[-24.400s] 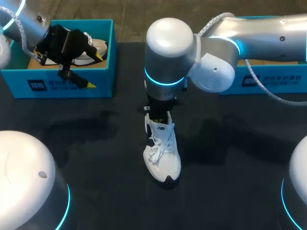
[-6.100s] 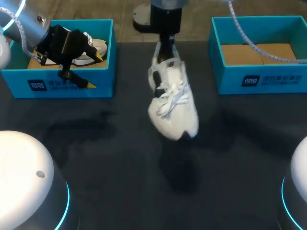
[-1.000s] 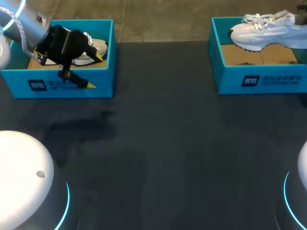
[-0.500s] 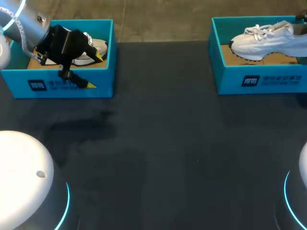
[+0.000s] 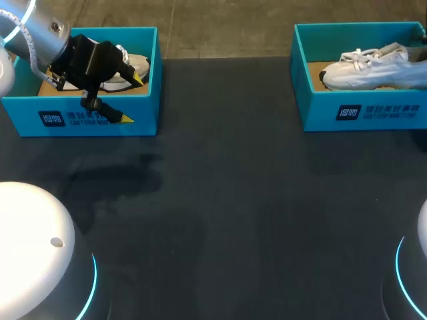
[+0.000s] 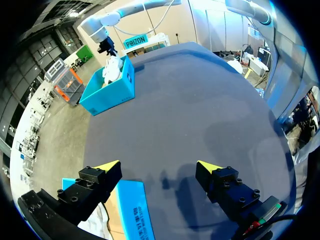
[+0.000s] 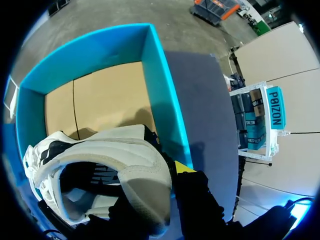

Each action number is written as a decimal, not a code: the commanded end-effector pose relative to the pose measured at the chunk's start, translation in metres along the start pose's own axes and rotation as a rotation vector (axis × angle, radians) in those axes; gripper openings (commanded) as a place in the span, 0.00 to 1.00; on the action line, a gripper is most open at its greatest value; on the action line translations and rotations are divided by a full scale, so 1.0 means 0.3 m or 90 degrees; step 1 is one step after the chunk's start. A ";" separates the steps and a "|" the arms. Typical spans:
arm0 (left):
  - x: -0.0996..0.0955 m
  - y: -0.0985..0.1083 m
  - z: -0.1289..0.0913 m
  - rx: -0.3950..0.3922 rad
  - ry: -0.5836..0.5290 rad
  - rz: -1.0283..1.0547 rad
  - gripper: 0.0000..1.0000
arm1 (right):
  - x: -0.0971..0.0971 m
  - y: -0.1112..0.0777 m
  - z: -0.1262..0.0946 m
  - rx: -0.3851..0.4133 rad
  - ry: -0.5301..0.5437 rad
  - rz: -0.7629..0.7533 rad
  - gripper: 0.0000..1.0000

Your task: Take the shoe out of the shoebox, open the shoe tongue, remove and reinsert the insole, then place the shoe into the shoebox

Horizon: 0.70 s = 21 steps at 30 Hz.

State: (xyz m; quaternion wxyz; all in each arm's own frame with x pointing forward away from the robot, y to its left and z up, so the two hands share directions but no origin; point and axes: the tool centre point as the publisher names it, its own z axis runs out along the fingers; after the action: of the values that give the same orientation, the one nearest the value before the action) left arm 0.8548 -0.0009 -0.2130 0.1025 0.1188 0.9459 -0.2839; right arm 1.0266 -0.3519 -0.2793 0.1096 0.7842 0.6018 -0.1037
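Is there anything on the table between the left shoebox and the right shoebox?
Nothing. In the head view only bare dark tabletop runs from the left shoebox to the right shoebox.

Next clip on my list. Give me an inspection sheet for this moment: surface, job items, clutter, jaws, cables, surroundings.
Surface: black matte tabletop, with a box at each far corner.
Job's things: white lace-up sneaker sits inside the right teal cardboard shoebox, toe towards the table's middle. A second white sneaker lies in the left teal cardboard shoebox.
Clutter: nothing seen.
Jaws: left jaws open, hanging over the left shoebox's front wall; right jaws shut on the lace-up sneaker's heel collar.
Cables: white ribbed hose runs along the left arm.
Surroundings: nothing seen reaching over the table.
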 end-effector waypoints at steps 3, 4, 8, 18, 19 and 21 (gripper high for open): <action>0.002 -0.002 -0.003 -0.002 0.001 0.000 1.00 | 0.008 -0.014 0.031 -0.004 -0.003 0.012 0.00; 0.002 -0.002 -0.003 -0.002 0.001 0.000 1.00 | 0.010 -0.015 0.038 -0.004 -0.005 0.015 0.00; 0.002 -0.002 -0.003 -0.002 0.001 0.000 1.00 | 0.014 -0.016 0.064 -0.005 -0.013 0.021 0.00; 0.002 -0.002 -0.003 -0.002 0.001 0.000 1.00 | 0.023 -0.012 0.126 -0.008 -0.024 0.028 0.00; 0.002 -0.002 -0.003 -0.002 0.001 0.000 1.00 | 0.026 -0.013 0.130 -0.010 -0.025 0.028 0.00; 0.002 -0.002 -0.003 -0.002 0.001 0.000 1.00 | 0.029 -0.013 0.141 -0.011 -0.031 0.025 0.00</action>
State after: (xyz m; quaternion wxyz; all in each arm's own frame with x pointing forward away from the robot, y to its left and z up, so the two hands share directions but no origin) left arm 0.8548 -0.0009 -0.2130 0.1025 0.1188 0.9459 -0.2839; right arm 1.0227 -0.3579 -0.3186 0.1310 0.7922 0.5850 -0.1142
